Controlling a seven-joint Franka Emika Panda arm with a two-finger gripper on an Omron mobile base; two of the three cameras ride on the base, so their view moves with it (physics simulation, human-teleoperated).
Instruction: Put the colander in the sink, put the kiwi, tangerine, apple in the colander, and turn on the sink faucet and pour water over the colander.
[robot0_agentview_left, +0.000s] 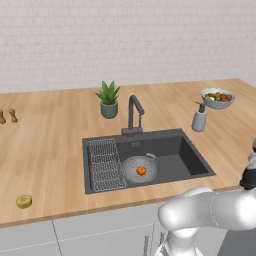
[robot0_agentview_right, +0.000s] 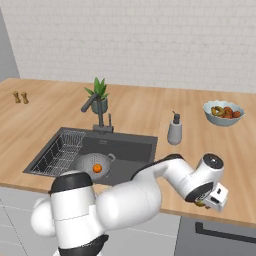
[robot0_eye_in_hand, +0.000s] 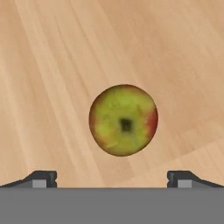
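The grey colander (robot0_agentview_left: 130, 165) stands in the dark sink (robot0_agentview_left: 185, 160), with the orange tangerine (robot0_agentview_left: 141, 170) inside it. The kiwi (robot0_agentview_left: 24, 201) lies on the counter near the front edge, far to the left of the sink. The apple (robot0_eye_in_hand: 124, 120), mostly green-yellow with a red edge, rests on the wooden counter directly under my gripper (robot0_eye_in_hand: 112, 179). The gripper is open, its fingertips (robot0_eye_in_hand: 43, 178) spread wider than the apple and apart from it. In the right base view the gripper (robot0_agentview_right: 206, 202) hangs over the counter's front edge, right of the sink (robot0_agentview_right: 130, 150). The faucet (robot0_agentview_left: 133, 112) stands behind the basin.
A wire rack (robot0_agentview_left: 105, 165) fills the sink's left part. A potted plant (robot0_agentview_left: 109, 100) stands behind the faucet, a soap bottle (robot0_agentview_left: 199, 118) to the sink's right, and a pale fruit bowl (robot0_agentview_left: 218, 97) at the back right. Two small shakers (robot0_agentview_left: 7, 116) stand far left.
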